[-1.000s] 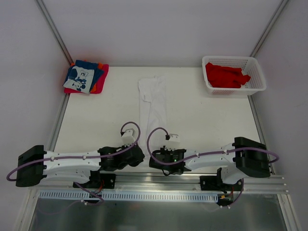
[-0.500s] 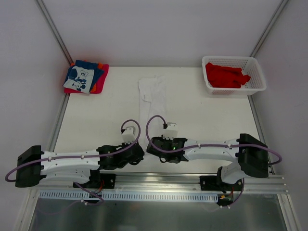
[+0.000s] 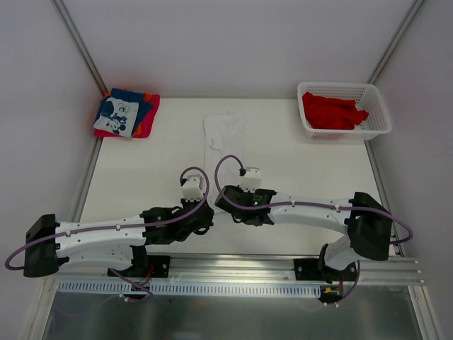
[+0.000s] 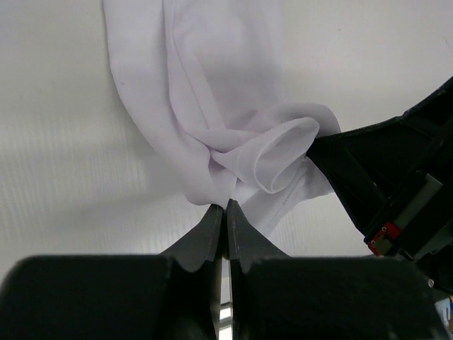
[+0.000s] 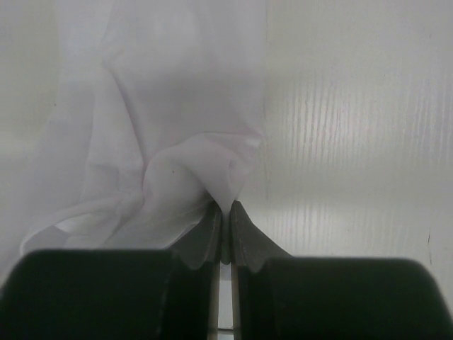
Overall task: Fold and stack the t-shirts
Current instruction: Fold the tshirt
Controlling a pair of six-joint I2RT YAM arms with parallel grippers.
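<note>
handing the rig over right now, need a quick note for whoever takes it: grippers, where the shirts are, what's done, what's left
Grippers: left gripper and right gripper are side by side, both shut on the near end of the white t-shirt.
Where: it lies as a long strip mid table, near end bunched.
Done: folded stack at the far left corner.
Left: finish folding the white one, stack it, then the red t-shirts in the basket.

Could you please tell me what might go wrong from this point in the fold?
The left gripper and right gripper each pinch only a thin edge of the white t-shirt, so it could slip free. The cloth between them is bunched and curled, so a fold may set creased. The grippers sit close together and might collide.
</note>
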